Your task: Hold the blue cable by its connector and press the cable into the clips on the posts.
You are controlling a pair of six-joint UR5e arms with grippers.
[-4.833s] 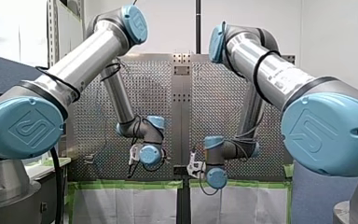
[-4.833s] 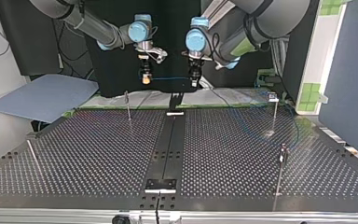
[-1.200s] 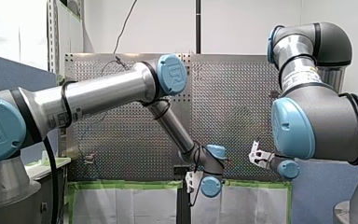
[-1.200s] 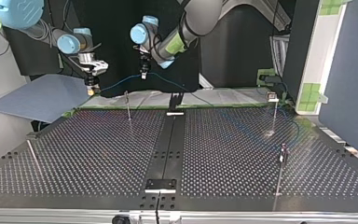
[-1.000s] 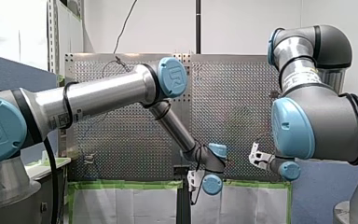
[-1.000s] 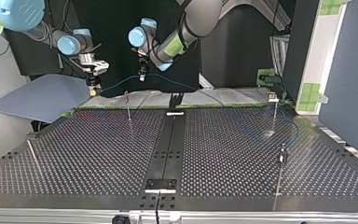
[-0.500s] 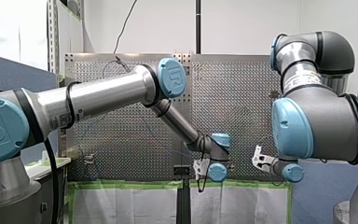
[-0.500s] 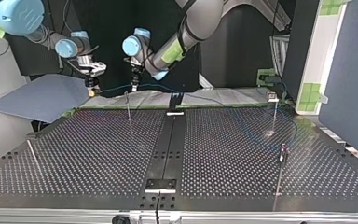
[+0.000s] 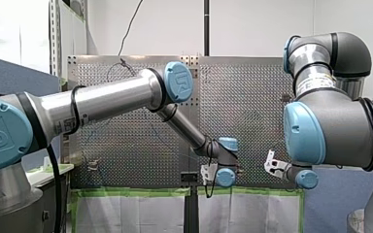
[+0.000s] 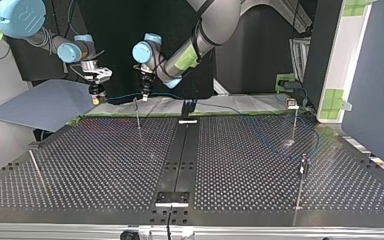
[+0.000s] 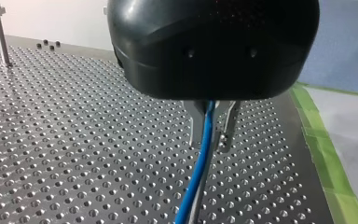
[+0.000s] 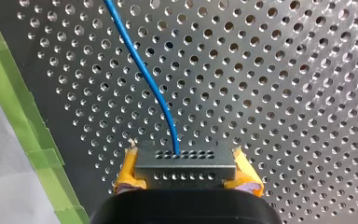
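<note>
The blue cable (image 10: 120, 96) hangs stretched between my two grippers at the far edge of the table. In the right wrist view my right gripper (image 12: 186, 173) is shut, its yellow pads (image 12: 127, 170) clamping the dark grey connector (image 12: 182, 158), from which the cable (image 12: 144, 74) runs. In the top view my right gripper (image 10: 96, 97) is at the far left. My left gripper (image 10: 144, 91) hovers just above the top of a thin post (image 10: 137, 116). Its metal fingers (image 11: 196, 126) are shut on the cable (image 11: 200, 163), and the left gripper (image 11: 212, 135) stands above the perforated plate.
More posts stand at the top view's right, one far (image 10: 294, 120) and one near (image 10: 300, 185), and a leaning one (image 10: 35, 167) is at the left. A black rail (image 10: 180, 150) runs down the table's middle. A blue-grey sheet (image 10: 40, 102) lies beyond the far left corner.
Over the last second my left gripper slid along the cable toward the top view's left and lower, ending over the post. My right gripper drifted slightly left with the connector.
</note>
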